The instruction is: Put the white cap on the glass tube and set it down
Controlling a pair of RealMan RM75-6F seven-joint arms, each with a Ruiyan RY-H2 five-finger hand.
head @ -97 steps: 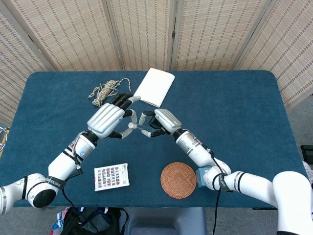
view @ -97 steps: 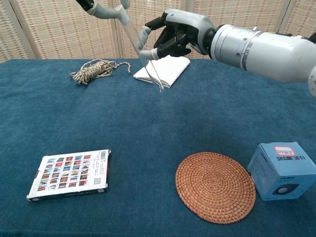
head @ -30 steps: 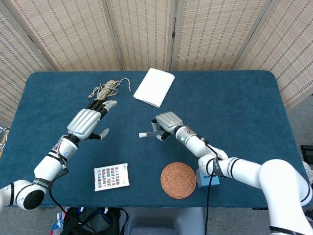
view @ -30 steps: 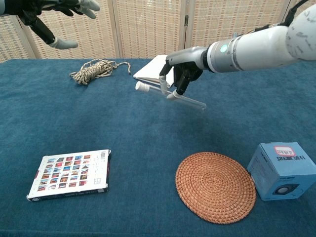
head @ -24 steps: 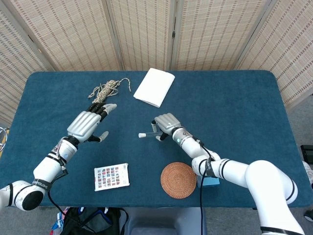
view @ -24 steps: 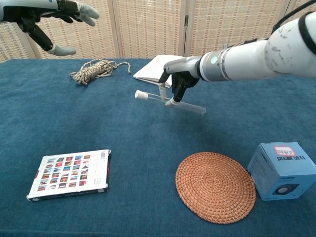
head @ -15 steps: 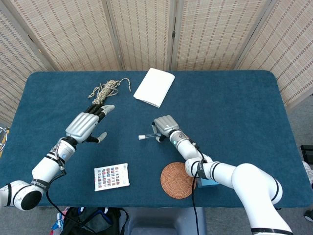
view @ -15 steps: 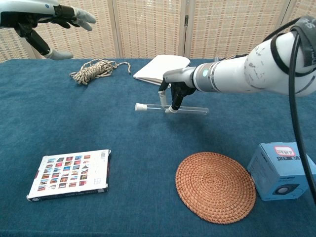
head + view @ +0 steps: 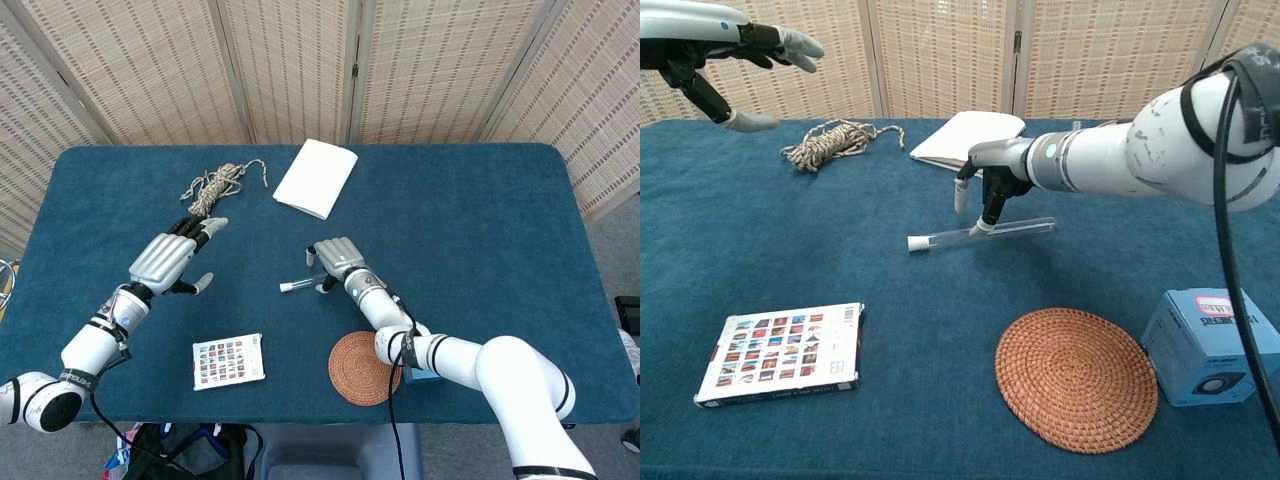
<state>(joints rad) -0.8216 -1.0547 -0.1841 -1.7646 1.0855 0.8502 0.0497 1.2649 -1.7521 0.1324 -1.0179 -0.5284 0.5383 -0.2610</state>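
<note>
From the head view, the capped tube (image 9: pixel 303 284) lies nearly flat on the blue counter (image 9: pixel 480 210), its cap (image 9: pixel 285 288) pointing toward the robot's left. The right hand (image 9: pixel 334 262) is bent down over the tube's middle, one fingertip on the glass, so it appears to be letting go of the tube. The left hand (image 9: pixel 170 260) hovers well apart over the counter, fingers spread, holding nothing. A rope (image 9: pixel 213 184) and a white pad (image 9: pixel 316 177) sit toward the back; a card (image 9: pixel 229 361) and a woven coaster (image 9: pixel 364 368) sit near the front edge.

From the chest view, the tube (image 9: pixel 985 233) looks to rest on or just above the cloth, slightly tilted, the cap (image 9: pixel 916 243) lowest. Only one fingertip of the right hand (image 9: pixel 990 185) still touches it near the middle. The left hand (image 9: pixel 725 60) is raised at the upper left, open and empty. A blue box (image 9: pixel 1210 345) stands beside the coaster (image 9: pixel 1076 378).

The setting-down seems almost done. The risk lies in the release: a round glass tube could roll across the cloth if the fingers drag it while lifting away. A fingertip catching the glass could also lift one end and let it drop. Pressing too hard might pop the cap loose.
</note>
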